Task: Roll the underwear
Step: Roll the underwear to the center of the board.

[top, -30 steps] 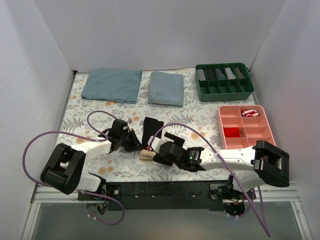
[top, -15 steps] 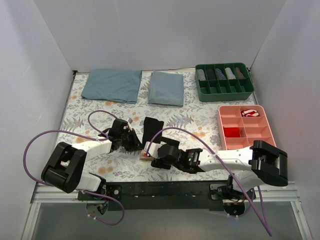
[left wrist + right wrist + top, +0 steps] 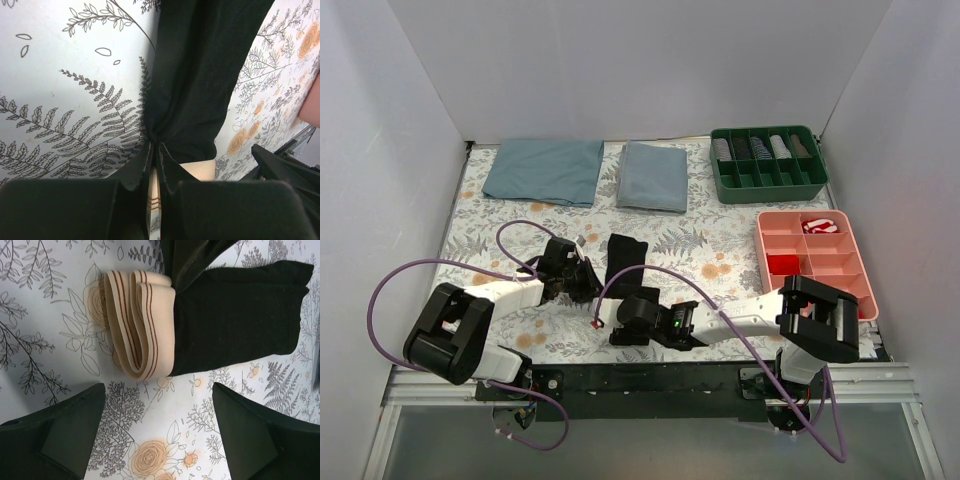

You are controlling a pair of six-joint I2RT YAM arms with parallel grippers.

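The underwear (image 3: 624, 258) lies as a narrow folded black strip mid-table, with its beige waistband (image 3: 140, 325) doubled at the near end. My left gripper (image 3: 586, 285) is shut on the black fabric's left edge just above the waistband; in the left wrist view the jaws (image 3: 155, 150) pinch a fold of the underwear (image 3: 200, 75). My right gripper (image 3: 605, 316) hovers open at the waistband end. In the right wrist view its fingers (image 3: 65, 430) stand wide over bare cloth below the waistband, holding nothing. The black part (image 3: 240, 315) stretches away to the right.
Two blue-grey folded cloths (image 3: 543, 170) (image 3: 654, 175) lie at the back. A green divided tray (image 3: 768, 163) stands back right. A pink tray (image 3: 835, 270) below it holds red rolled garments (image 3: 781, 264). A purple cable (image 3: 660, 270) arches over the underwear.
The right arm has swung left, bringing its open gripper to the waistband end and hiding the waistband from the top camera. The left gripper keeps its pinch, barely moved.
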